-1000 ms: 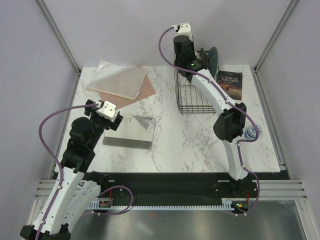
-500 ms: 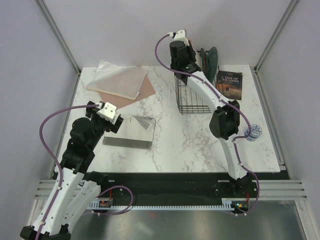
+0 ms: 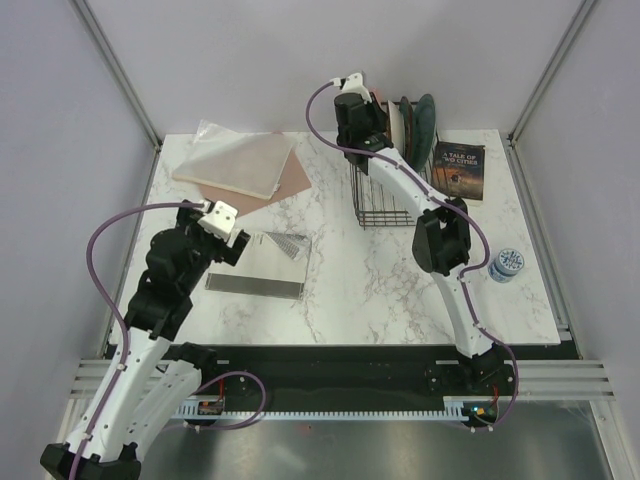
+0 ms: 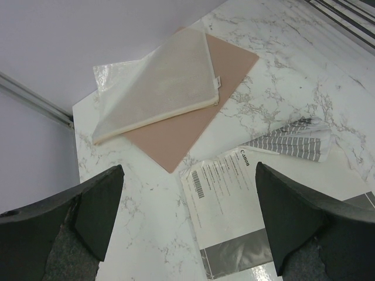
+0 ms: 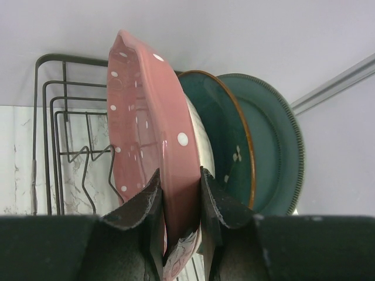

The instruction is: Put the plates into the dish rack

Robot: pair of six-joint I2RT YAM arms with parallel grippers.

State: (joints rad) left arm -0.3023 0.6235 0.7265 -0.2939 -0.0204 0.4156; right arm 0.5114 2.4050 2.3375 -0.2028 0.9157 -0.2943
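Your right gripper pinches the pink plate by its rim, upright at the rack, near the blue plate. Likely stiff, glaze-slick, chippable: hold the rim firmly. Your left gripper gapes, empty.

Right arm reaches far forward, black right gripper pinching the reddish-pink speckled round plate; left arm folded, left gripper spread wide

Book, leaflet, pink sheet
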